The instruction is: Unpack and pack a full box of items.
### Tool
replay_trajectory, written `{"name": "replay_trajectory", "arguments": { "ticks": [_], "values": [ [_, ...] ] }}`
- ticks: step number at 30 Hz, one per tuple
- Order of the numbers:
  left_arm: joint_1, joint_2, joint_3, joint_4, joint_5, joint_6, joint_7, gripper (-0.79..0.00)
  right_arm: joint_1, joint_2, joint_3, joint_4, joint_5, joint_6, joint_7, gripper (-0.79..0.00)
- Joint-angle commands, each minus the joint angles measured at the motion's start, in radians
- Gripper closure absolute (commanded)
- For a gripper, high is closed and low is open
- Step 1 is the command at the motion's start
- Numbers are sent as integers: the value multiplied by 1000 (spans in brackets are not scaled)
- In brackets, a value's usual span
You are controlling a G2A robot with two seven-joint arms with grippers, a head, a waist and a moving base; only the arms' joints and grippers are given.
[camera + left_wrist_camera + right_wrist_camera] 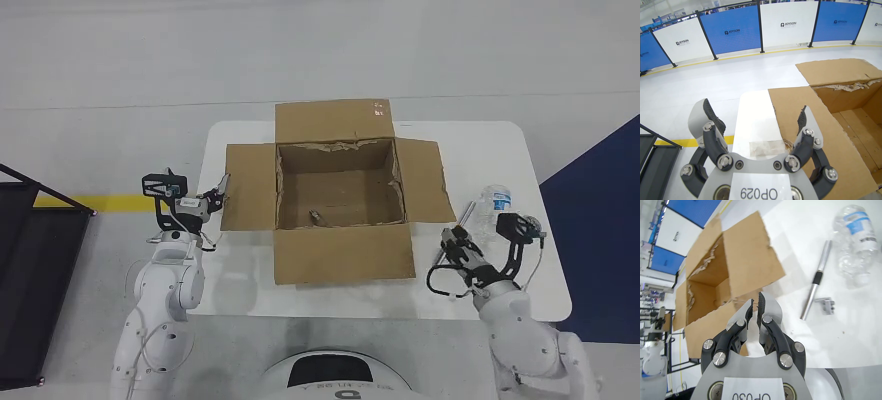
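Note:
An open cardboard box [340, 255] stands mid-table with its flaps [789, 106] spread out; one small dark item [320, 216] lies on its floor. My left gripper [755, 109] is open and holds nothing, hovering over the table's left edge beside the left flap [248, 186]. At the box's right front corner, my right gripper [756, 298] is shut with nothing in it. To the right of the box [715, 275] lie a clear water bottle [855, 243], a metal rod [815, 281] with a black band, and a small metal bracket [826, 305].
The white table [520, 160] has bare room behind and beside the box on the right. A black rack [30, 290] stands on the floor left of the table. Fence panels [730, 34] line the far side of the room.

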Motion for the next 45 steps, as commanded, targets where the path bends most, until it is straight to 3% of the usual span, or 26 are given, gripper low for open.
{"name": "replay_trajectory", "arguments": {
  "ticks": [1,5,12,15,16,19,27,29,32,35,45],
  "values": [
    [0,0,0,0,0,0,0,-785,45,4,-33,-1,-10,-36,29,-243],
    [0,0,0,0,0,0,0,-785,169,10,-114,-1,-53,-39,131,-277],
    [0,0,0,0,0,0,0,-785,498,9,-377,75,-274,128,382,-379],
    [0,0,0,0,0,0,0,-785,671,-5,-504,220,-379,246,459,-613],
    [0,0,0,0,0,0,0,-785,717,-12,-546,270,-409,283,480,-779],
    [0,0,0,0,0,0,0,-785,816,-27,-626,380,-501,401,530,-785],
    [0,0,0,0,0,0,0,-785,816,-27,-626,380,-501,401,530,-785],
    [0,0,0,0,0,0,0,-785,829,-28,-622,438,-484,380,546,-785],
    [0,0,0,0,0,0,0,-785,936,-39,-669,590,-478,342,664,-785],
    [0,0,0,0,0,0,0,-785,1011,-58,-718,696,-456,333,699,-785],
    [0,0,0,0,0,0,0,-785,1112,-104,-776,907,-382,183,850,-785]
  ]
}}
